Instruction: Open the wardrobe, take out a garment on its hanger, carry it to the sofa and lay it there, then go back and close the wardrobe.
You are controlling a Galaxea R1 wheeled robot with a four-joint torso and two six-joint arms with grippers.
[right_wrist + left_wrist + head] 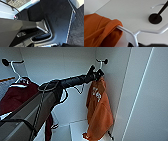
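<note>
Inside wardrobe point(62, 62) | L fingers point(96, 73) at hanger point(134, 34) neck, prob. clenched on it | garment point(98, 109) hangs below

Dark textured carpet point(77, 31) covers the floor beside a pale panel point(7, 13).

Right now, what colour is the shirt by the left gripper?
Bright orange shirt with a white chest mark; head view shows it best.

1. I am seeing the left gripper point(96, 73) covering the neck of the hanger point(100, 64), so I cannot tell its fingers' grip.
2. The garment point(98, 109) is running off the head view's lower edge.
3. My arm is hiding part of the maroon garment point(15, 97).
4. The right wrist view is showing blurred dark robot parts.
</note>
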